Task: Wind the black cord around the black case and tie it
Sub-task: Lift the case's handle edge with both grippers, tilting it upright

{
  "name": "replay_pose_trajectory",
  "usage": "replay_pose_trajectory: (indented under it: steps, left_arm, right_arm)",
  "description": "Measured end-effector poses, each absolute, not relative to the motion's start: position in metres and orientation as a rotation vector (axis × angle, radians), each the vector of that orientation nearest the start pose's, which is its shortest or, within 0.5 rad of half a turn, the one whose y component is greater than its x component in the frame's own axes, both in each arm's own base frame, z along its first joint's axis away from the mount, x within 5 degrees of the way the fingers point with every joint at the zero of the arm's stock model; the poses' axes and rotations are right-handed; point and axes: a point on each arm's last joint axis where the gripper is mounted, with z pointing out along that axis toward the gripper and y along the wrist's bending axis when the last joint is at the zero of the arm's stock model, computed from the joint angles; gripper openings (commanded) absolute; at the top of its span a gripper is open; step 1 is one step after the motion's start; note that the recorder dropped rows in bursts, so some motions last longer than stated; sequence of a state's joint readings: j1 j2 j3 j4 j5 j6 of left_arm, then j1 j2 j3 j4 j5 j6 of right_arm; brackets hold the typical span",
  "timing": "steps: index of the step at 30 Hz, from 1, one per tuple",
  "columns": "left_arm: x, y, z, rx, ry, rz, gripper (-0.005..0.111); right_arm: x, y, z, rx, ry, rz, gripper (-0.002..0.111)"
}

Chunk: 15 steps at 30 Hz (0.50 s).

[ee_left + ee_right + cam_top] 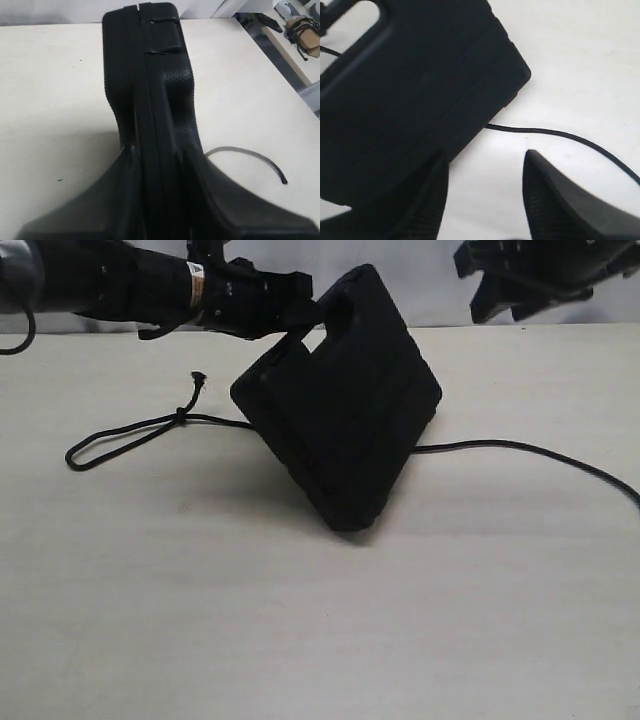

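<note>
The black case stands tilted on one corner on the table, lifted by its handle end. My left gripper is shut on the case's edge by the handle slot; in the left wrist view the case runs out from between the fingers. The black cord lies on the table, passes under the case and trails off right. Its knot and frayed end lie left of the case. My right gripper hangs open above the table at upper right, holding nothing; below it I see the case and cord.
The pale table stretches wide in front of the case. Past the table's edge in the left wrist view stands a shelf with dark gear.
</note>
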<state>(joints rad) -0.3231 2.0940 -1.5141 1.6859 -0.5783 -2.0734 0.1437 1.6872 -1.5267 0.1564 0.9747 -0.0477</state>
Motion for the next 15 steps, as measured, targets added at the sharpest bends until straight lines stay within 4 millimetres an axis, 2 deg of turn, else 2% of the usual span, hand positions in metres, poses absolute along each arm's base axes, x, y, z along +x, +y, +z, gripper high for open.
replay_pose_trajectory:
  steps: [4,8,11,15]
  left_arm:
    - [0.426,-0.205,0.214,0.346,2.174,-0.937,0.0]
    - [0.418,-0.218,0.225,0.392,2.147,-0.912,0.0]
    - [0.41,-0.228,0.233,0.427,2.128,-0.923,0.0]
    - [0.402,-0.24,0.237,0.465,2.117,-0.94,0.0]
  right_arm:
    - [0.37,0.057,0.294,-0.155,2.637,0.326,0.045]
    - [0.377,0.062,0.283,-0.173,2.62,0.41,0.045]
    - [0.378,0.066,0.284,-0.187,2.595,0.469,0.045]
    - [0.374,0.071,0.297,-0.197,2.538,0.553,0.045]
